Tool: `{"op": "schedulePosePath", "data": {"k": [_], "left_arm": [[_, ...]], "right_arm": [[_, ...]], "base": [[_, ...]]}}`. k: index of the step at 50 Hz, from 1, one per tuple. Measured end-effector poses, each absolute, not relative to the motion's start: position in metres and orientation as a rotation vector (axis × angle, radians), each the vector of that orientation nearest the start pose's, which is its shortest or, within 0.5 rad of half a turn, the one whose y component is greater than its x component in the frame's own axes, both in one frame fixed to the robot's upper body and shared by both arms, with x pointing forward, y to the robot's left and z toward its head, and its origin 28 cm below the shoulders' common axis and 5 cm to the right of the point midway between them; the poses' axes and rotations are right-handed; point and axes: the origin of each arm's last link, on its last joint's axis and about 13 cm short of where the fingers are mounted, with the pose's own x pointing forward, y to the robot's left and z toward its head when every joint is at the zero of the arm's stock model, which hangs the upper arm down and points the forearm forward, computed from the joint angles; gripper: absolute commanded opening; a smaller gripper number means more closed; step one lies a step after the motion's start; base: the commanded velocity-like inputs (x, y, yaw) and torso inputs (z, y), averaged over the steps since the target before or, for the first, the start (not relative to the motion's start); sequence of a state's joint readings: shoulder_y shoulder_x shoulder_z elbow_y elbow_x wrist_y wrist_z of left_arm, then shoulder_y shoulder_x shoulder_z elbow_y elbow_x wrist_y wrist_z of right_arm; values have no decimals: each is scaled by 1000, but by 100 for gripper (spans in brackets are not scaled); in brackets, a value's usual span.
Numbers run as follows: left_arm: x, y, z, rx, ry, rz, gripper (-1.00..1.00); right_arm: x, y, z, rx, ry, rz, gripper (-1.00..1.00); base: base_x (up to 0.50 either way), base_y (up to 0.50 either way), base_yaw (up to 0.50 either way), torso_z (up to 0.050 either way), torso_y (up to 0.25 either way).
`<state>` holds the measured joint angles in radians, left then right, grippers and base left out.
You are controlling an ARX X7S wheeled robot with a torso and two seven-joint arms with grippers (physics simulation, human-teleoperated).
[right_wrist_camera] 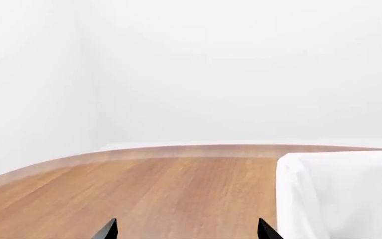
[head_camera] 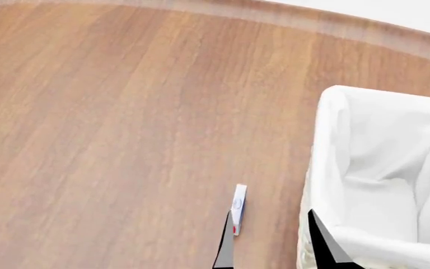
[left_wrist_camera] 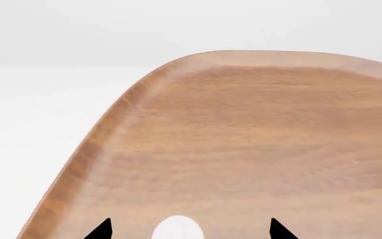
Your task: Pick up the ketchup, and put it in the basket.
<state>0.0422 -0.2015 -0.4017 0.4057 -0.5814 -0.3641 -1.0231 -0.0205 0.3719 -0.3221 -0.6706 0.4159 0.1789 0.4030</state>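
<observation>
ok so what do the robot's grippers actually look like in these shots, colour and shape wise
Little shows. The left gripper and right gripper each appear only as two plain black, pointed, wedge-shaped fingertips. In the head view, two long black tapering fingers rise from the bottom edge. No cables, markings or arm links are visible.

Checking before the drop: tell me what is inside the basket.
Only white liner shows inside the basket. No ketchup visible there. Its near and right parts are cut off by the frame.
</observation>
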Motion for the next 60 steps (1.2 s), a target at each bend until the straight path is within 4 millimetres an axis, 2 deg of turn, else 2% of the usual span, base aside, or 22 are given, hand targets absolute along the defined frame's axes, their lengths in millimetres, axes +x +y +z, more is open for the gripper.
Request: {"op": "schedulePosePath", "data": {"k": [20,60], "left_arm": [[191,309,73,-337,80,1202,100],[200,313,47,-300,151,1171,100]], "right_arm": [[172,-78,121,162,-268,150,100],[172,-78,121,164,-268,150,100]], "base": [[0,0,0,0,0],[0,0,0,0,0]]}}
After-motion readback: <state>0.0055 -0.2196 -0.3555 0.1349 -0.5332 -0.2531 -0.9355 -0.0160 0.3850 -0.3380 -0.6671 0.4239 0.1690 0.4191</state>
